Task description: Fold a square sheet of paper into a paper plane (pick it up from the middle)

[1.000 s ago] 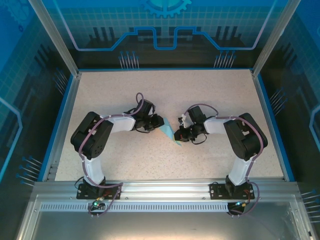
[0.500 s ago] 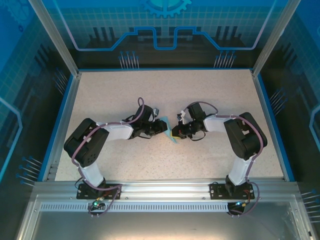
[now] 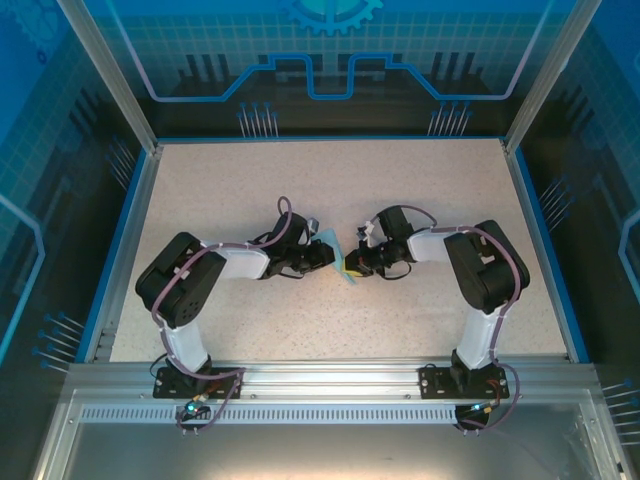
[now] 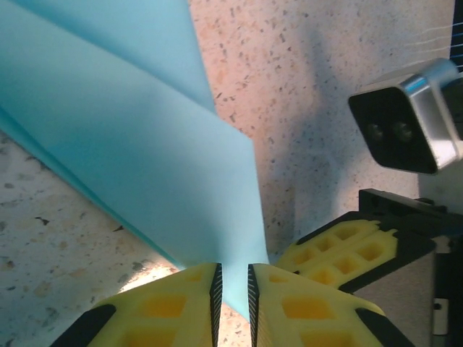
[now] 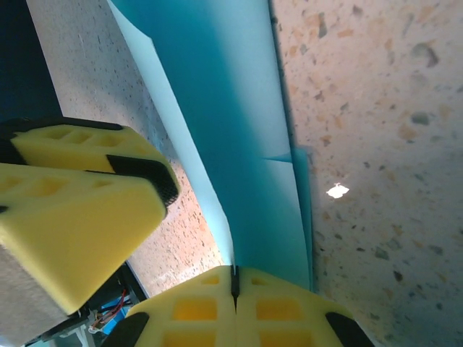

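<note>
Where the left arm (image 3: pixel 215 268) reaches in over the speckled beige bench (image 3: pixel 250 180), I see its wrist turned inward toward the middle. From the left wrist camera, the left jaws stand only a narrow slit apart, their yellow pads (image 4: pixel 166 307) almost together. The paper plane (image 4: pixel 145 144), a small light-blue folded paper dart with layered flaps and a long straight crease, runs its lower corner straight down into that slit. I cannot tell whether the pads are actually pressing on the paper or only flanking it. Most of the paper spreads up and to the left of those pads, over the bench.

Seen from overhead, the paper plane sits between the two wrists, a little nearer than the middle of the bench, with its sharp tip pointing toward the near edge.

Further right, the right arm (image 3: pixel 475 270) bends in from its side, so the two wrists face each other with the paper between them. From the right wrist camera, the right jaws are fully closed, their yellow pads (image 5: pixel 282 311) meeting in a thin dark seam. An edge of the paper plane runs into that seam, so I read them as pinching it. To the left of the paper in that view I see the yellow pads of the left jaws, close beside it.
</note>
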Robot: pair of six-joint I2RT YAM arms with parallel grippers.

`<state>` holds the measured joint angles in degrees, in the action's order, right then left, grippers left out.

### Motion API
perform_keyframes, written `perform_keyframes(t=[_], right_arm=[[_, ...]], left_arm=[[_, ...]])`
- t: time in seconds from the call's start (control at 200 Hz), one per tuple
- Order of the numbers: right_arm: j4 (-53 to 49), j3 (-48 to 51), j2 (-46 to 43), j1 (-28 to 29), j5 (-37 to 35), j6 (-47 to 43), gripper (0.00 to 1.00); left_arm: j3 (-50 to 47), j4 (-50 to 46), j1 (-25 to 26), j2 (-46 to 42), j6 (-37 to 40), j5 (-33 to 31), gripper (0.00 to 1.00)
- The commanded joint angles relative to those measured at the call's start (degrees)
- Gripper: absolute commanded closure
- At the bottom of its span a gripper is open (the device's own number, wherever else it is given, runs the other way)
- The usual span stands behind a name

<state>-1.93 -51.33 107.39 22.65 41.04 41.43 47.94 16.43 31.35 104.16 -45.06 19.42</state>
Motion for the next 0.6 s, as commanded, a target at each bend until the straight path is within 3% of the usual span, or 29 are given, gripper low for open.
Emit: perform_keyframes(t=[0.0, 0.595], right_arm=[[0.9, 0.62, 1.32, -1.55, 1.48, 1.43, 1.0], [4.09, 2.49, 3.26, -2.35, 3.83, 4.03, 1.0]], left_arm=[[0.57, 1.19, 0.22, 0.93, 0.54, 0.97, 0.79], [0.06, 5.84, 0.25, 1.84, 1.64, 2.53, 0.79]])
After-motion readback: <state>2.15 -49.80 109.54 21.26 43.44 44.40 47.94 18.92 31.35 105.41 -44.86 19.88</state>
